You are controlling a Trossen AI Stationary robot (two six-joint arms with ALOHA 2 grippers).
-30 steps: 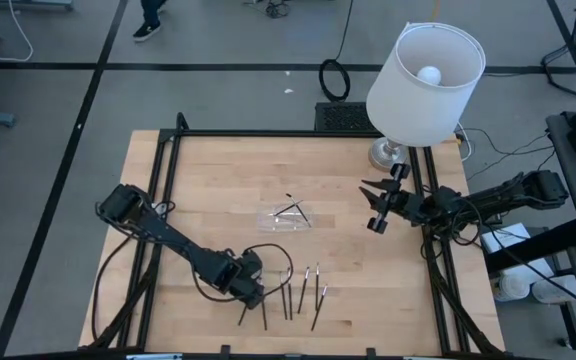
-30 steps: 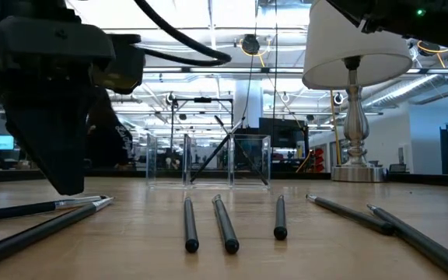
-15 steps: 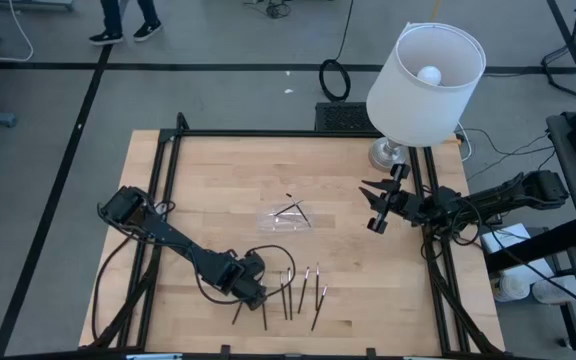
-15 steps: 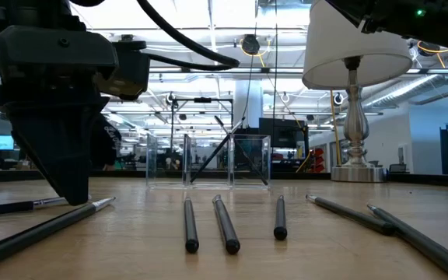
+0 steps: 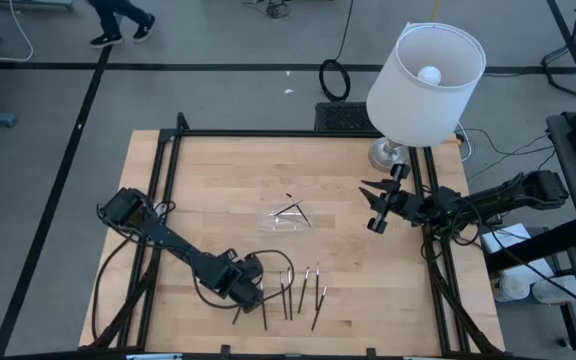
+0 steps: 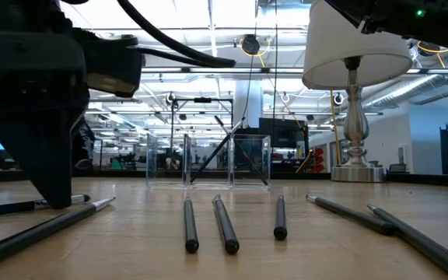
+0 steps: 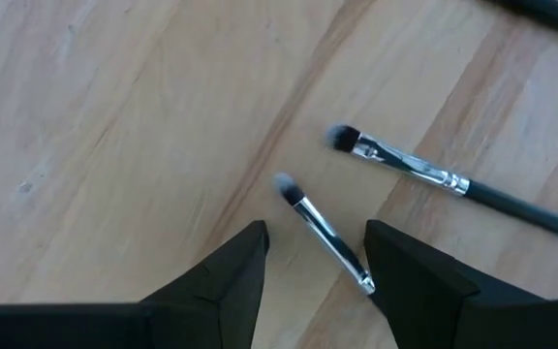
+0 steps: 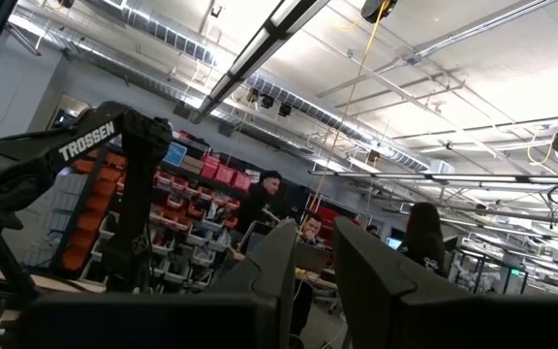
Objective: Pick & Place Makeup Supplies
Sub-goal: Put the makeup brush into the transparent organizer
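Observation:
Several thin dark makeup sticks (image 5: 288,298) lie flat on the wooden table near its front edge; in the low view they point toward the camera (image 6: 225,225). My left gripper (image 7: 316,250) points down, open, low over the leftmost ones (image 5: 250,296). Its fingers stand either side of a small silver-ferruled brush (image 7: 320,225). A second brush (image 7: 424,174) lies just beyond it. A clear tray (image 5: 286,215) at the table's middle holds a few sticks. My right gripper (image 5: 376,212) hangs raised by the right edge, slightly open on nothing (image 8: 315,271).
A white-shaded lamp (image 5: 423,80) stands at the far right corner (image 6: 355,148). A black cable (image 5: 268,262) loops from the left arm over the table beside the sticks. Black frame rails (image 5: 163,200) run along the table's sides. People show in the room beyond.
My left gripper has sunk toward the table, shifting a little toward the left and near edges, until its fingertips hang just over the leftmost brushes. The leftmost stick has shifted a little to the left; the others have stayed where they were.

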